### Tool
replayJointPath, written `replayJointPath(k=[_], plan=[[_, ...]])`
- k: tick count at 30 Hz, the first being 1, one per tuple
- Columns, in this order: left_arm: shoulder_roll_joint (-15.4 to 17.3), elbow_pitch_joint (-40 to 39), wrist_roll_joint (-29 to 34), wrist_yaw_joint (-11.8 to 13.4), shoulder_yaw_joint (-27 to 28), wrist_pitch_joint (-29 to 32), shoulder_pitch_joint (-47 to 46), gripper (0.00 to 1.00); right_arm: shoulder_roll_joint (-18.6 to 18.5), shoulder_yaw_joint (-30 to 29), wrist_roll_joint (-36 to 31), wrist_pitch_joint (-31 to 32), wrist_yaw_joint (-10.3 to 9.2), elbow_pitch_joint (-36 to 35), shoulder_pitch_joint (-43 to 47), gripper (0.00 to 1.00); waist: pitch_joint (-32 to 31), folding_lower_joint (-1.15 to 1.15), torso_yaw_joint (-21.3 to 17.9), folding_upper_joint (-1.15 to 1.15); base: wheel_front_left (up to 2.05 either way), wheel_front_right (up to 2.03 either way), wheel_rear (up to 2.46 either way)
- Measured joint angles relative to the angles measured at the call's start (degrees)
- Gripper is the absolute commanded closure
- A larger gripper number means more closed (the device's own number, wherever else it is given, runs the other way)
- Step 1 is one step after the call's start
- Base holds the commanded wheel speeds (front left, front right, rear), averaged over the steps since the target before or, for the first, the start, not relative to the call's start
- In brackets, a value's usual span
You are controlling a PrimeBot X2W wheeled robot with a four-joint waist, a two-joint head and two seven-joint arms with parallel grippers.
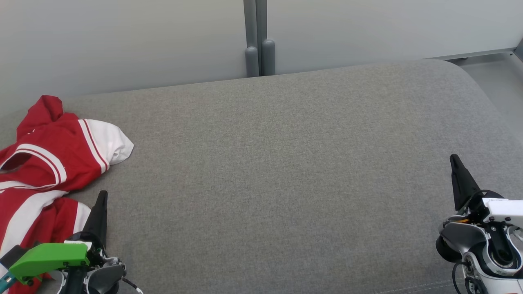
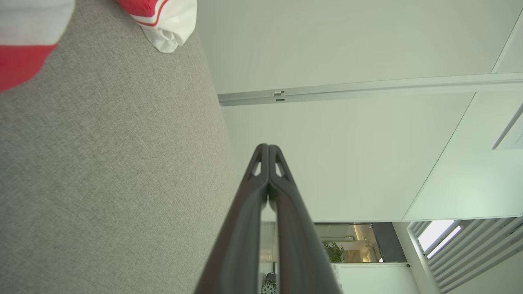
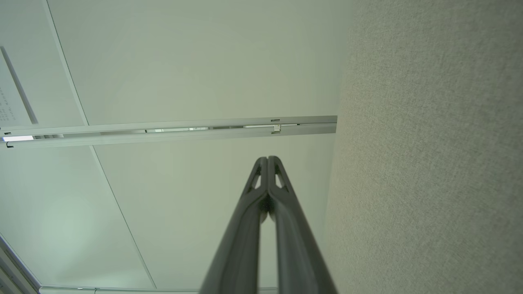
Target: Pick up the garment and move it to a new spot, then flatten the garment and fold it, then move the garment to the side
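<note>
Garment (image 1: 45,163): a red top with broad white bands and thin striped trim, lying crumpled at the left end of the grey upholstered cushion (image 1: 286,163) and partly cut off by the head view's left edge. The heap runs roughly from the cushion's far edge toward the robot, with one white-ended sleeve (image 1: 112,143) pointing right toward the cushion's middle; the true long axis cannot be told while it is bunched. The left gripper (image 1: 102,196) stands just beside the garment's near part, fingers pressed together on nothing, and the right gripper (image 1: 453,158), well apart at the cushion's right end, is likewise clenched and empty.
</note>
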Motion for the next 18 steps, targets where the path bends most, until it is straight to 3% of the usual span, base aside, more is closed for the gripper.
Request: replayJointPath(k=[7, 8, 18], plan=[[0.0, 0.0, 0.0, 0.0, 0.0, 0.0, 0.0, 1.00, 0.1, 0.0, 0.0, 0.0, 0.00, 0.0, 0.0, 1.00, 0.0, 0.00, 0.0, 0.00, 0.00, 0.00, 0.00], [-0.1, 0.4, 0.0, 0.0, -0.1, 0.0, 0.1, 0.00, 0.2, 0.0, 0.0, 0.0, -0.03, 0.3, 0.2, 0.00, 0.0, 0.00, 0.0, 0.00, 0.00, 0.00, 0.00], [-2.0, 3.5, 0.0, 0.1, -1.2, -0.3, 3.0, 0.00, 2.0, 0.7, -0.2, -0.4, -0.04, 3.3, 3.7, 0.00, 0.0, 0.00, 0.0, 0.00, 0.00, 0.00, 0.00]])
